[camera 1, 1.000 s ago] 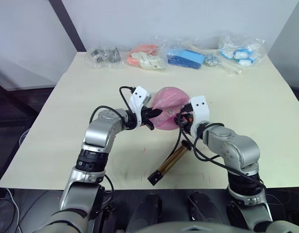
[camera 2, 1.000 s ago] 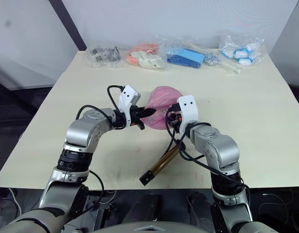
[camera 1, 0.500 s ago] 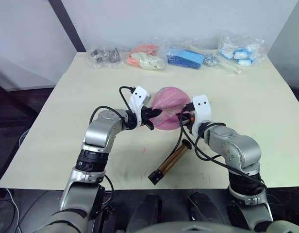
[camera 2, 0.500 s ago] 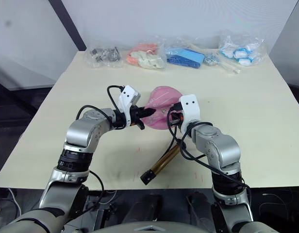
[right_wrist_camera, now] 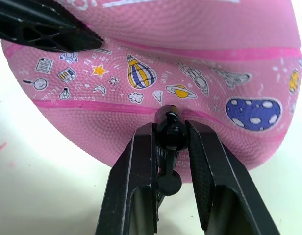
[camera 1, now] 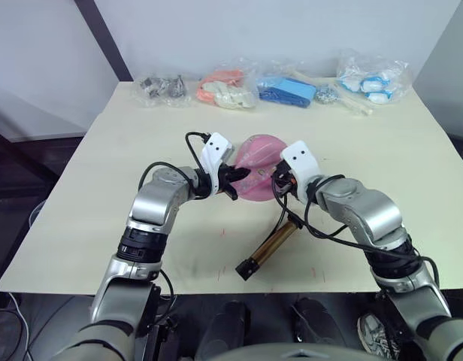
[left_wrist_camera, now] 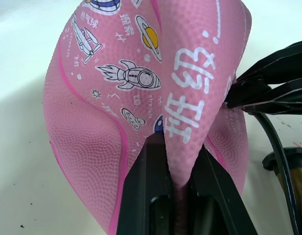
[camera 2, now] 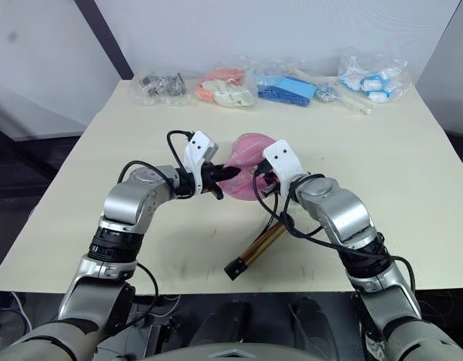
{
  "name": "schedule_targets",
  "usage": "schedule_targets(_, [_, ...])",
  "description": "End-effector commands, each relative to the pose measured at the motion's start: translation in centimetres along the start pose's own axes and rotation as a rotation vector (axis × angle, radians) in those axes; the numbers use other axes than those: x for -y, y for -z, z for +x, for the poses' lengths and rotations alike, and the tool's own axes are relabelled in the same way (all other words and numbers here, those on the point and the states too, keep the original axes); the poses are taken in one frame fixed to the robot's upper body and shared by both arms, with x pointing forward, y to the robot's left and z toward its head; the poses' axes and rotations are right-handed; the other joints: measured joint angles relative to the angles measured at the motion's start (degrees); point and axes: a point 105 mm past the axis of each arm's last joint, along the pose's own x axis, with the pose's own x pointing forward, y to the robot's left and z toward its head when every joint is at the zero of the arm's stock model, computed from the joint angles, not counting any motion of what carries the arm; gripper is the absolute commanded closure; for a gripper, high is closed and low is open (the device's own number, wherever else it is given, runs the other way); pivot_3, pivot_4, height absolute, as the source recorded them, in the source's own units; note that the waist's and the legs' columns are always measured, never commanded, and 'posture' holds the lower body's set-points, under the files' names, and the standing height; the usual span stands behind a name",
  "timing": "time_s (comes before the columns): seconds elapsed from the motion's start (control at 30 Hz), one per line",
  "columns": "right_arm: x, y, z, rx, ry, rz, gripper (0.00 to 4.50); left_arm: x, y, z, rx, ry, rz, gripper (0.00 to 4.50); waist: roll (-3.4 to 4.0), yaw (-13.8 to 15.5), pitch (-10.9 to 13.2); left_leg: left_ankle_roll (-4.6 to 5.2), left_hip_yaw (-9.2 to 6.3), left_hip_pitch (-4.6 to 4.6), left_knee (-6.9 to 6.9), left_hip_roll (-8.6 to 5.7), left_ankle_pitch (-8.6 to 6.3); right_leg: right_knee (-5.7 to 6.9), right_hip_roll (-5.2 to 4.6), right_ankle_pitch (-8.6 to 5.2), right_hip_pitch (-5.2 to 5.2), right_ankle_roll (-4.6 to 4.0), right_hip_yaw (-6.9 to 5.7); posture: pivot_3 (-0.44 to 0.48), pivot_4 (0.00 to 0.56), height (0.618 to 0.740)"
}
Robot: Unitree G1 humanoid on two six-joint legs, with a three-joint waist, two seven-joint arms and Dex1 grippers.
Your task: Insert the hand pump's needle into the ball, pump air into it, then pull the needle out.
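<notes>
Saggy pink ball (camera 1: 258, 167) mid-table, needle (right_wrist_camera: 170, 128) fitting against it, gold hand pump (camera 1: 274, 244) lying nearby

Head stereo overhead (wrists close, ball (left_wrist_camera: 141, 98))
</notes>
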Motion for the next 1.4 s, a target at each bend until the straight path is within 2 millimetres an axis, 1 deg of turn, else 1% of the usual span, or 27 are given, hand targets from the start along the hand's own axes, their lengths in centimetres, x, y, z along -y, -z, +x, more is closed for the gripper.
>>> schedule_targets(0.03, [-1.0, 0.0, 0.8, -0.040, -0.055, -0.079, 4.15, 2.5, 2.3, 1.6, -0.086, 0.124, -0.042, 4.50, 0.00, -0.1, 0.0, 0.00, 0.00, 0.02, 0.00, 0.00, 0.00, 0.00, 0.00, 0.00, 0.02, 0.00, 0.00, 0.000, 0.150, 0.736])
schedule_targets(0.17, [-0.8, 0.2, 1.5, -0.083, -0.046, -0.130, 4.15, 2.7, 2.4, 1.8, -0.094, 0.137, -0.052, 4.50, -0.03, -0.1, -0.1, 0.03, -0.03, 0.07, 0.00, 0.01, -0.02, 0.00, 0.01, 0.00, 0.06, 0.00, -0.01, 0.000, 0.150, 0.736])
schedule_targets(0.33, [-1.1, 0.4, 2.0, -0.130, -0.078, -0.156, 4.15, 2.9, 2.3, 1.9, -0.092, 0.143, -0.066, 4.50, -0.11, -0.2, -0.3, 0.04, -0.08, 0.13, 0.00, 0.01, -0.02, 0.01, 0.01, 0.00, 0.11, 0.00, 0.00, 0.000, 0.150, 0.736])
schedule_targets(0.47, [-1.2, 0.7, 2.4, -0.150, -0.094, -0.211, 4.15, 2.8, 2.2, 2.0, -0.090, 0.142, -0.075, 4.50, -0.12, -0.4, -0.4, 0.05, -0.10, 0.16, 0.00, 0.01, -0.03, 0.00, 0.01, 0.00, 0.15, 0.00, -0.02, 0.000, 0.150, 0.736])
schedule_targets(0.6, [-1.4, 0.9, 2.6, -0.157, -0.123, -0.294, 4.15, 2.8, 2.1, 2.1, -0.086, 0.138, -0.082, 4.50, -0.12, -0.6, -0.5, 0.13, -0.13, 0.26, 0.00, 0.00, -0.08, -0.02, 0.01, -0.01, 0.25, 0.01, -0.04, 0.000, 0.150, 0.736])
schedule_targets(0.7, [-1.2, 1.2, 2.8, -0.166, -0.118, -0.365, 4.15, 2.7, 2.1, 2.1, -0.085, 0.136, -0.086, 4.50, -0.12, -0.6, -0.5, 0.13, -0.15, 0.31, 0.00, 0.00, -0.08, -0.04, 0.01, -0.01, 0.33, 0.01, -0.07, 0.000, 0.150, 0.736])
schedule_targets(0.8, [-1.2, 1.6, 3.1, -0.178, -0.118, -0.457, 4.15, 2.7, 2.0, 2.2, -0.084, 0.133, -0.093, 4.50, -0.12, -0.7, -0.5, 0.16, -0.16, 0.71, -0.09, 0.00, -0.10, -0.15, 0.01, -0.03, 0.69, 0.03, -0.08, 0.000, 0.150, 0.736])
schedule_targets(0.87, [-1.2, 1.8, 3.2, -0.185, -0.125, -0.491, 4.15, 2.6, 2.0, 2.2, -0.084, 0.131, -0.095, 4.50, -0.12, -0.8, -0.5, 0.17, -0.15, 0.95, -0.17, 0.01, -0.12, -0.21, 0.01, -0.16, 0.89, 0.24, -0.08, 0.000, 0.150, 0.736])
schedule_targets(1.07, [-1.2, 1.6, 3.5, -0.176, -0.120, -0.616, 4.15, 2.7, 2.1, 2.1, -0.087, 0.133, -0.096, 4.50, -0.13, -0.9, -0.5, 0.16, -0.16, 0.97, -0.17, 0.02, -0.11, -0.20, 0.01, -0.14, 0.89, 0.23, -0.07, 0.000, 0.150, 0.736])
schedule_targets(1.2, [-1.8, 1.7, 3.8, -0.169, -0.147, -0.605, 4.15, 2.7, 2.2, 2.0, -0.091, 0.134, -0.096, 4.50, -0.15, -1.0, -0.5, 0.16, -0.16, 0.98, -0.17, 0.03, -0.11, -0.20, 0.01, -0.14, 0.89, 0.22, -0.07, 0.000, 0.150, 0.736])
schedule_targets(1.4, [-1.9, 2.4, 4.2, -0.212, -0.167, -0.660, 4.15, 2.7, 2.3, 2.0, -0.092, 0.134, -0.096, 4.50, -0.16, -0.8, -0.5, 0.16, -0.19, 0.96, -0.18, 0.03, -0.11, -0.20, 0.01, -0.09, 0.89, 0.14, -0.08, 0.000, 0.150, 0.736])
